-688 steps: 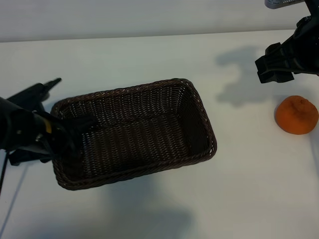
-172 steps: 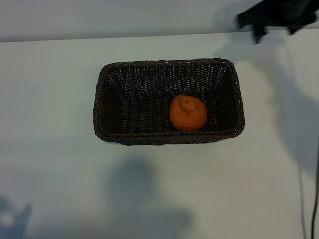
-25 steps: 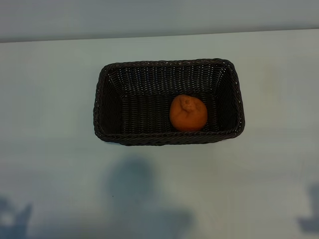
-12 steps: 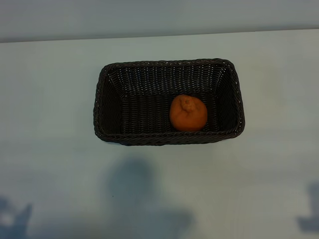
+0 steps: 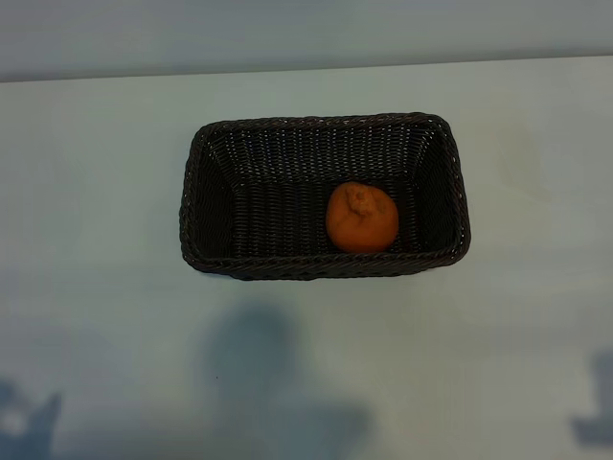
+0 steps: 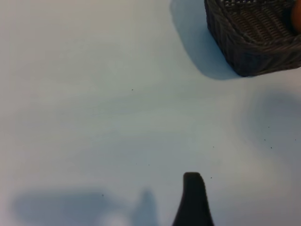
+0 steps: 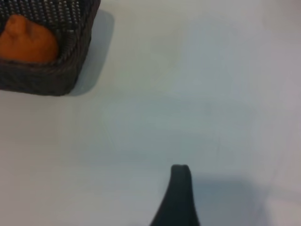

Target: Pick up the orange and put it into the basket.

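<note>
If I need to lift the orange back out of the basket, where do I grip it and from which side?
Likely from straight above, fingers across its round middle. The orange sits low inside the basket, close to the near wall, so the walls block any sideways approach. Its knobbly top faces up.

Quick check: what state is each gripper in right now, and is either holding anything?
Left gripper: open, holding nothing, over bare table, clear of the basket.
Right gripper: open, holding nothing; the orange lies in the basket.
</note>
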Available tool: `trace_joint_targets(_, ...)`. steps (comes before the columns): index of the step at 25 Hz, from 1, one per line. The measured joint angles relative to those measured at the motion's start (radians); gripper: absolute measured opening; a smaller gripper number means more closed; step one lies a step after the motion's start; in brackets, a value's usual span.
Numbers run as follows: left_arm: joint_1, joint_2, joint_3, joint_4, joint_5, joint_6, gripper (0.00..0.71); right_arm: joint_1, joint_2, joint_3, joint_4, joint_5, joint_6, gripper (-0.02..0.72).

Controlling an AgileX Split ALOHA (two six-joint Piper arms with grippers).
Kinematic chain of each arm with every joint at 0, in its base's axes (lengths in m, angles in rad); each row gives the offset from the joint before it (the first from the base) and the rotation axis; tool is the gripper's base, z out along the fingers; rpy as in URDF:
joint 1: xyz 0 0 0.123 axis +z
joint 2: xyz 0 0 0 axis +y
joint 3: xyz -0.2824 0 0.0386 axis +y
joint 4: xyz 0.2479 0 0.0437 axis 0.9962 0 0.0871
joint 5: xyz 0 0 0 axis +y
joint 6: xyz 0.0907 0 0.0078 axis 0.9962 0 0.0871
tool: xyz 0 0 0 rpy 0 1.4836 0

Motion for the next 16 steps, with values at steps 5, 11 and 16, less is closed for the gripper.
trace_joint_targets(5,0.0,0.0,0.0,0.0,0.0,-0.001,0.552,-0.016,0.0,0.0,0.0,-0.001,0.0,0.596)
trace_joint_targets(11,0.0,0.0,0.0,0.0,0.0,-0.001,0.552,-0.042,0.0,0.0,0.0,-0.001,0.0,0.595)
trace_joint_targets(16,0.0,0.0,0.0,0.0,0.0,-0.001,0.552,-0.044,0.0,0.0,0.0,-0.001,0.0,0.595)
